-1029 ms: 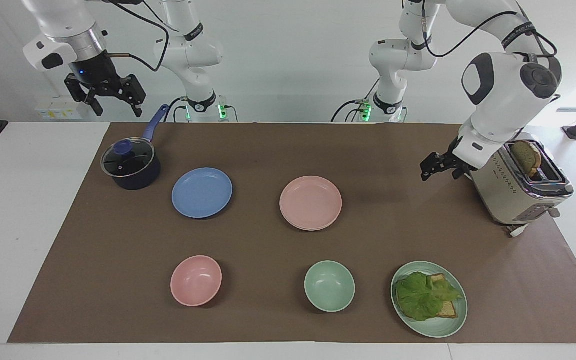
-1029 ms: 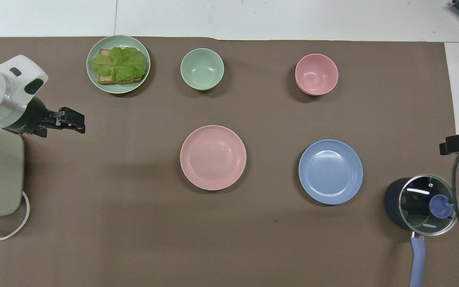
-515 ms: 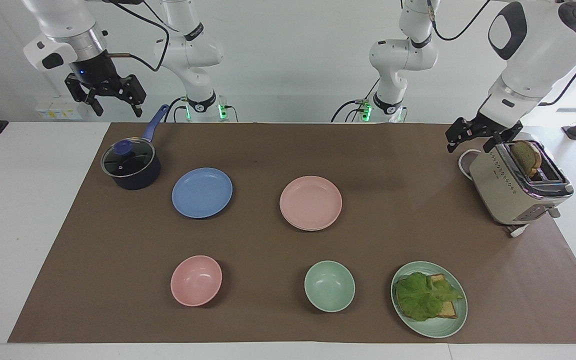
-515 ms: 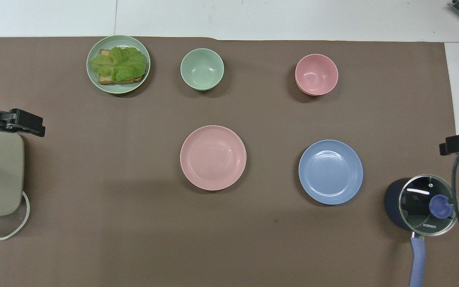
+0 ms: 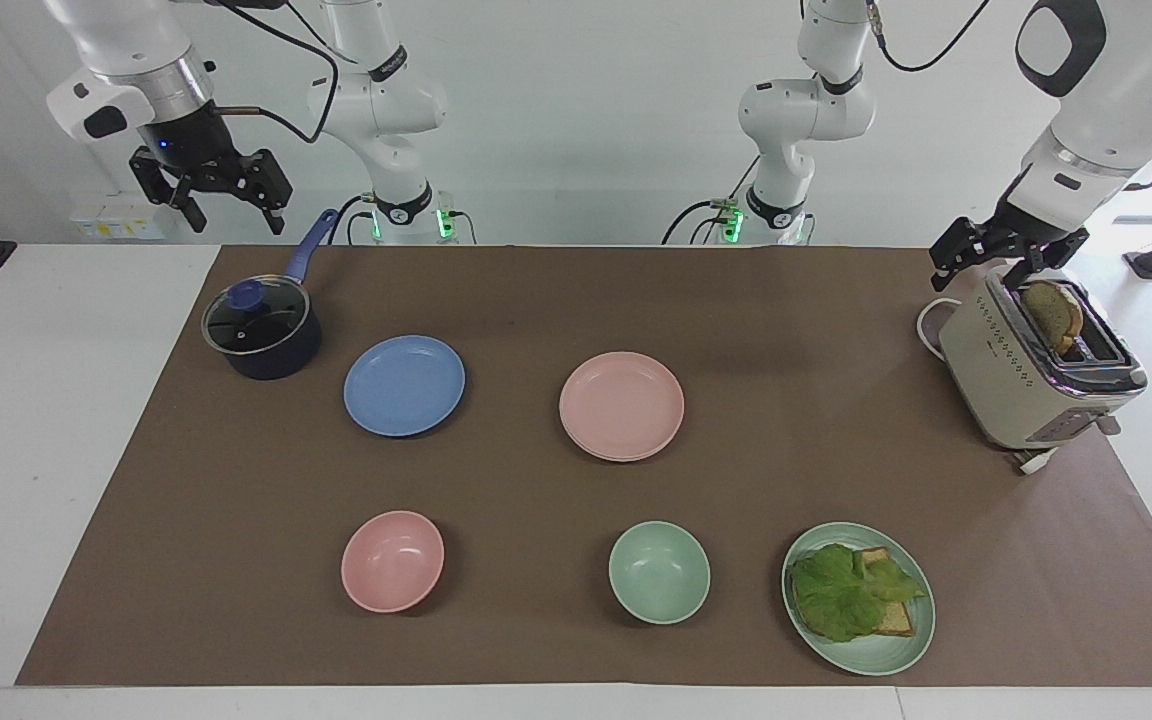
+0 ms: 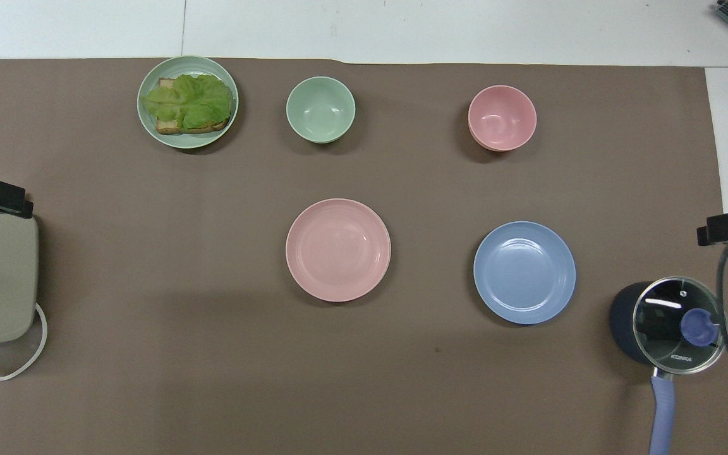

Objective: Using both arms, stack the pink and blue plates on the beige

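Waiting near the robots' edge of the table, the right gripper (image 5: 208, 197) is hanging with fingers wide and empty over the white table just beside the pot (image 5: 262, 341). The left gripper (image 5: 998, 256) is hanging over the toaster (image 5: 1036, 370), its fingers also wide and holding nothing. Farther out, the blue plate (image 5: 404, 385) is lying flat beside the pot, toward the right arm's end, so I judge the right arm is the nearer one for it. The pink plate (image 5: 621, 405) is lying mid-table, well apart from the blue plate; a pale rim (image 5: 608, 456) is showing under it, perhaps the beige plate, but I cannot tell.
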{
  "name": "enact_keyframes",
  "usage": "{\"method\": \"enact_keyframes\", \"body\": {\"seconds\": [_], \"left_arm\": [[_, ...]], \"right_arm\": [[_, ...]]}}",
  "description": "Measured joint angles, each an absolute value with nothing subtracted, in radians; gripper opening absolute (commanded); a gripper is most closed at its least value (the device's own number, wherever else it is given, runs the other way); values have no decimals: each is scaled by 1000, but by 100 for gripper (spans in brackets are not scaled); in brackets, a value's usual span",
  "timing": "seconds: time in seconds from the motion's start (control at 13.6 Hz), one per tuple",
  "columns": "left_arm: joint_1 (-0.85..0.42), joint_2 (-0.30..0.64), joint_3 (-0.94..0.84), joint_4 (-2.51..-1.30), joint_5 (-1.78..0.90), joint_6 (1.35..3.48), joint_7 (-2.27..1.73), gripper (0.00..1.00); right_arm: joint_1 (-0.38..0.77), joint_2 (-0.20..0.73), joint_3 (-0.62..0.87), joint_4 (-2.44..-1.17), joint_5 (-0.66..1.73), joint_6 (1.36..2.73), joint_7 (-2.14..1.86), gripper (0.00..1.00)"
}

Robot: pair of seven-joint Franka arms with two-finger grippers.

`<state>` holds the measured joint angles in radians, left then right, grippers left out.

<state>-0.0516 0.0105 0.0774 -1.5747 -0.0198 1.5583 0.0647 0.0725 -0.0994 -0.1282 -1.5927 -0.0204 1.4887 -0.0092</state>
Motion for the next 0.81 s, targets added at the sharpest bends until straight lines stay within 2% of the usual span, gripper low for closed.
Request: {"method": "enact_keyframes", "body": {"seconds": [0.81], "left_arm": [[-48, 10, 60, -1575, -20, 1558, 65, 100]], "right_arm": [[73, -99, -128, -1593, -20, 1489, -9, 100]]}}
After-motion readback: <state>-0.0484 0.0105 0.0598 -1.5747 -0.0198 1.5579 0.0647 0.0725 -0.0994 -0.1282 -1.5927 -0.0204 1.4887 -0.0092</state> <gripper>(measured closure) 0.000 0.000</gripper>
